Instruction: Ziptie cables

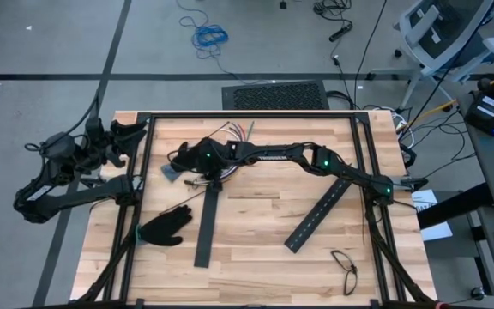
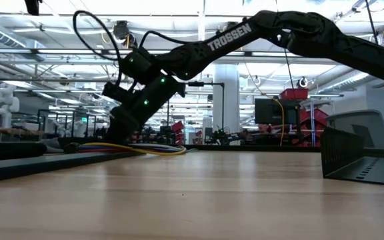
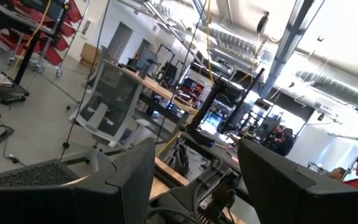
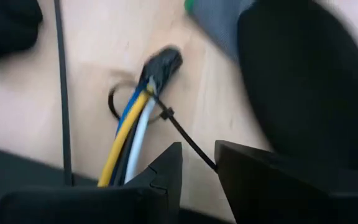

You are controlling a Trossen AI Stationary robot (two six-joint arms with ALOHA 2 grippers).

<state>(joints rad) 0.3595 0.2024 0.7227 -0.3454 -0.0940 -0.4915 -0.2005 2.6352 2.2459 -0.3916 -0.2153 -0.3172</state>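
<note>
We see the right gripper (image 4: 197, 167) still open around the tail of the ziptie (image 4: 188, 138) looped round the cables (image 4: 132, 134); the left gripper (image 3: 194, 180) waits half open, far left.

A dark arm marked TROSSEN (image 2: 230, 37) reached down to the yellow, red and blue cables (image 2: 142, 148) lying on the wooden table (image 2: 199, 193); a black slotted bar (image 2: 360, 155) stood at right.
</note>
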